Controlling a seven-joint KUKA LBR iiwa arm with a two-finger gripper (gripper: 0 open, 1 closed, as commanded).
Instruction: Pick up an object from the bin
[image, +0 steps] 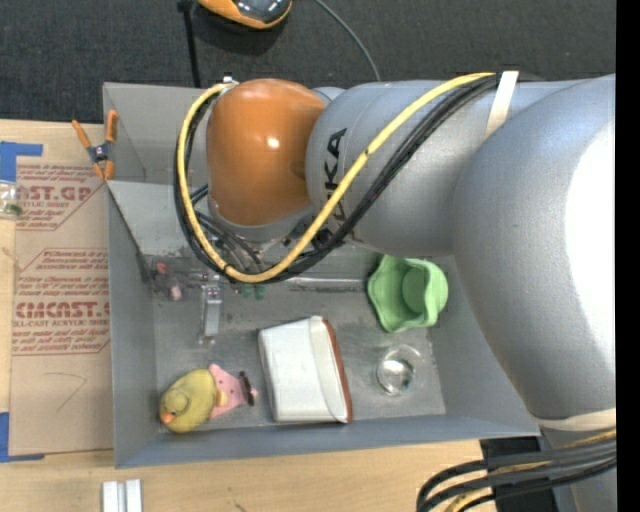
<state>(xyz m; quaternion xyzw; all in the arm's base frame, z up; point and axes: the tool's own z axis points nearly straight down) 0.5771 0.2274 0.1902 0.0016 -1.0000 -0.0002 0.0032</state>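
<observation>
Presently, approach is judged in progress. The hand (212, 300) is positioned at 9 o'clock in the bin (135, 350); whether it is released or clenched cannot be told. A yellow duck toy (190, 400) is located at its 6 o'clock; alignment and descent are required next.

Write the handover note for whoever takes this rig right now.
Gripper: low over bare floor at the back left of the bin, with nothing visibly in it.
Things: yellow duck toy in the front left corner; white box with a red edge at front middle; green cup on the right; small clear thing just in front of the cup.
Done: nothing picked yet.
Left: grasp one thing and lift it out.
</observation>
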